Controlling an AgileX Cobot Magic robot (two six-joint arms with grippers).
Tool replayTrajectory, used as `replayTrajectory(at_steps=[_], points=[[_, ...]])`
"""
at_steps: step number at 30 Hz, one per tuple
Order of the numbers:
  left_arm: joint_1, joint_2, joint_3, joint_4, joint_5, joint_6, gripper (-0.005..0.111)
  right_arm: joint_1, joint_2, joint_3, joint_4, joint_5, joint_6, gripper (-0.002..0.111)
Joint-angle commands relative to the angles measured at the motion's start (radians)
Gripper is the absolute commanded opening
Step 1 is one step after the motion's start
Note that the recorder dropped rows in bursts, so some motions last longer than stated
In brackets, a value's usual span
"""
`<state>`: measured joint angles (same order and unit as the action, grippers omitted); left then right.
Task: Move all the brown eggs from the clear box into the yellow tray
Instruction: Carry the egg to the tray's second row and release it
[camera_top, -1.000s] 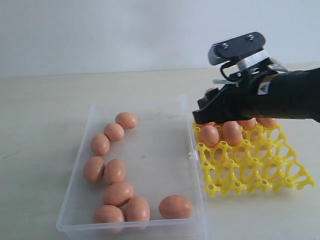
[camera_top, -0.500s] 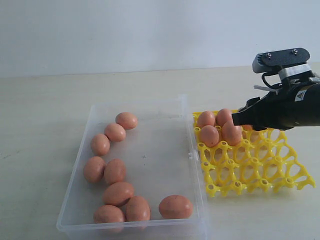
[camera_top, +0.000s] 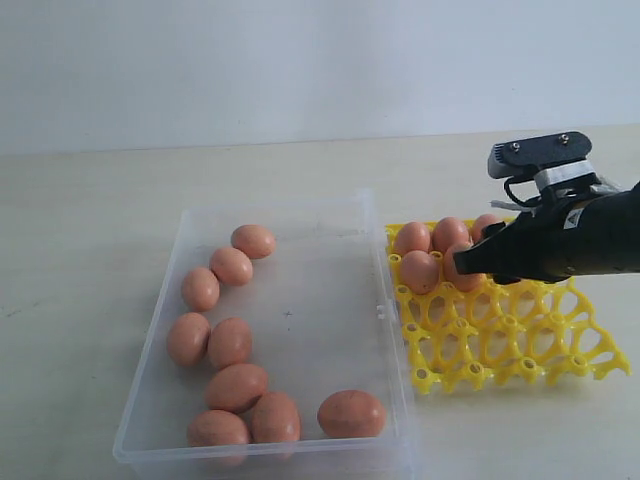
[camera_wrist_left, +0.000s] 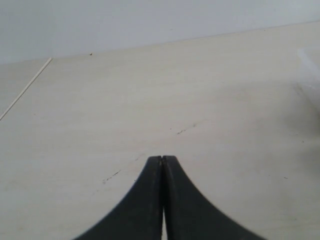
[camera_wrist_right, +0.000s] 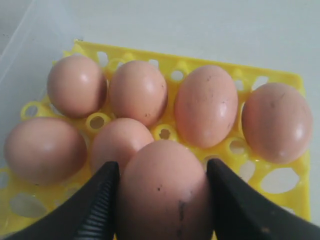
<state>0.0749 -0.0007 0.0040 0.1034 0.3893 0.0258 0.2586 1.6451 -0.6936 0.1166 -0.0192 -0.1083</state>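
A brown egg (camera_wrist_right: 162, 172) is held tight between the two black fingers of the right gripper (camera_wrist_right: 165, 202), over the yellow tray (camera_top: 500, 340). Whether the egg touches the tray cannot be told. Six more eggs (camera_wrist_right: 206, 105) are seated in the tray's cups. Four are in the row along one edge and two in the next row, beside the held egg. The clear box (camera_top: 310, 310) is set just beside the yellow tray. Nine brown eggs (camera_top: 230, 342) are lying in it, most along the wall farthest from the tray. The left gripper (camera_wrist_left: 162, 159) is seen with its fingers pressed together and nothing between them, over the bare table (camera_wrist_left: 150, 100).
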Motion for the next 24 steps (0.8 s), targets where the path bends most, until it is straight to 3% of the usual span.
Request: replayTrajectory(at_steps=[1, 16, 19, 20, 22, 24], points=[[-0.005, 0.001, -0.004, 0.0, -0.009, -0.004, 0.0, -0.032, 0.014, 0.002, -0.007, -0.044, -0.004, 0.0], [-0.005, 0.001, -0.004, 0.0, -0.009, -0.004, 0.0, -0.056, 0.014, 0.002, -0.007, -0.08, 0.003, 0.002], [-0.005, 0.001, -0.004, 0.0, -0.009, -0.004, 0.0, -0.056, 0.014, 0.002, -0.007, -0.084, 0.003, 0.021], [-0.005, 0.001, -0.004, 0.0, -0.009, -0.004, 0.0, -0.056, 0.014, 0.002, -0.007, -0.087, 0.003, 0.034], [-0.005, 0.001, -0.004, 0.0, -0.009, -0.004, 0.0, -0.056, 0.014, 0.002, -0.007, -0.091, 0.003, 0.047], [-0.005, 0.001, -0.004, 0.0, -0.009, -0.004, 0.0, -0.056, 0.014, 0.0, -0.007, -0.091, 0.003, 0.051]])
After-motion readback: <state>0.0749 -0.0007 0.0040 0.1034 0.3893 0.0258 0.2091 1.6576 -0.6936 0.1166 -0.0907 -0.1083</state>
